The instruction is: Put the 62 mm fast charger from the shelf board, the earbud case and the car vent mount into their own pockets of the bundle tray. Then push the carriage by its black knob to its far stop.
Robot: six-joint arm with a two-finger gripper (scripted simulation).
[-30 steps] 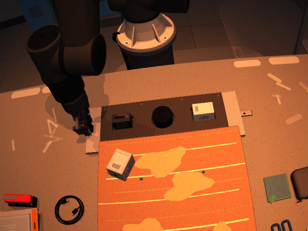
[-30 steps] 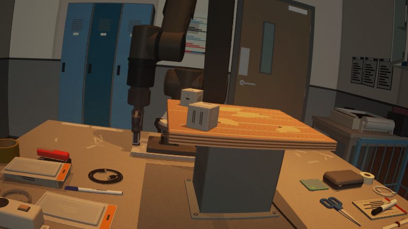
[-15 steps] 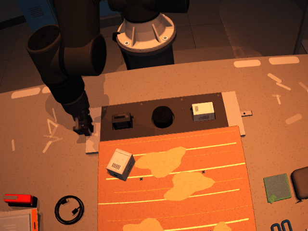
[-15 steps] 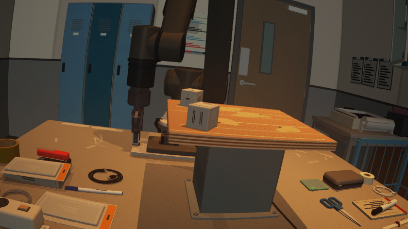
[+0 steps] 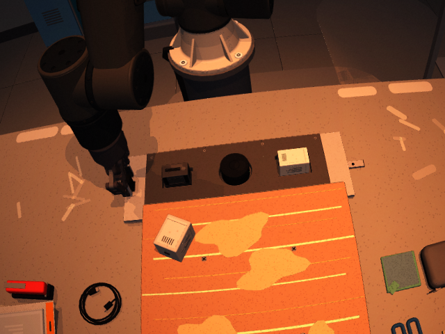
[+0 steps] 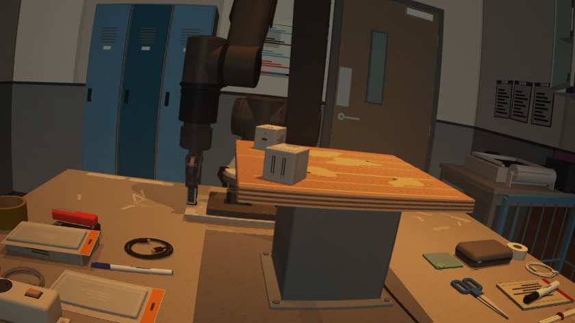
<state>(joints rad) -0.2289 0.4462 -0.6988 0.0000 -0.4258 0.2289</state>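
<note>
A white fast charger (image 5: 293, 161) sits in the right pocket of the dark bundle tray (image 5: 237, 169), with the round black earbud case (image 5: 235, 168) in the middle pocket and the black car vent mount (image 5: 176, 174) in the left one. A second white charger (image 5: 174, 237) (image 6: 285, 163) stands tilted on the orange shelf board (image 5: 251, 259). My gripper (image 5: 120, 186) (image 6: 192, 197) is down at the left end of the tray's pale base plate, just left of the tray, open and holding nothing. I cannot make out the black knob behind my fingers.
The shelf board stands on a grey pedestal (image 6: 333, 253) in front of the tray and overhangs it. A coiled black cable (image 5: 100, 303), a red stapler (image 5: 27, 288) and boxes lie front left; a green pad (image 5: 400, 271) and brown case (image 6: 483, 252) lie right.
</note>
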